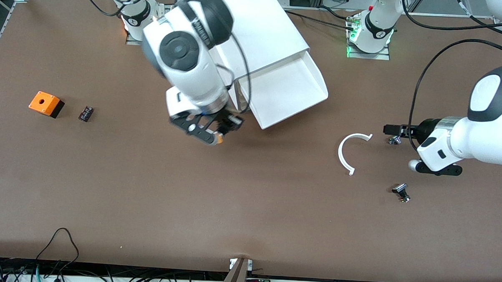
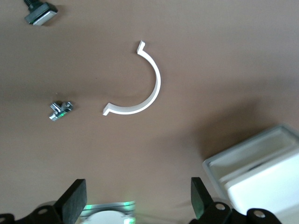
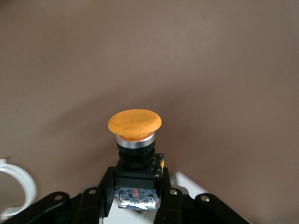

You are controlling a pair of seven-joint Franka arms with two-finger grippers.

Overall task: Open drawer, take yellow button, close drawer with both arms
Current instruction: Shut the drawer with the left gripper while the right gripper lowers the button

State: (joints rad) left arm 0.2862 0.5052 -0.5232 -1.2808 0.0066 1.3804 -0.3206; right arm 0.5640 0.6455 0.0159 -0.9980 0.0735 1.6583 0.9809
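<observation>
The drawer (image 1: 320, 83), the top white tray of the cabinet (image 1: 259, 28), stands pulled out and looks empty; its corner also shows in the left wrist view (image 2: 261, 172). My right gripper (image 1: 211, 133) hangs over the bare table just off the drawer's open end, shut on the button (image 1: 220, 136). In the right wrist view the jaws (image 3: 135, 189) clamp the black body, and the orange-yellow cap (image 3: 135, 122) points away from the wrist. My left gripper (image 1: 387, 129) is open over the table at the left arm's end, with nothing between its fingers (image 2: 74, 203).
A white C-shaped ring (image 1: 351, 153) (image 2: 140, 88) lies between the drawer and the left gripper. Small black-and-silver parts (image 1: 394, 140) (image 1: 401, 192) lie near it. An orange box with a hole (image 1: 46, 104) and a small black part (image 1: 85, 113) sit toward the right arm's end.
</observation>
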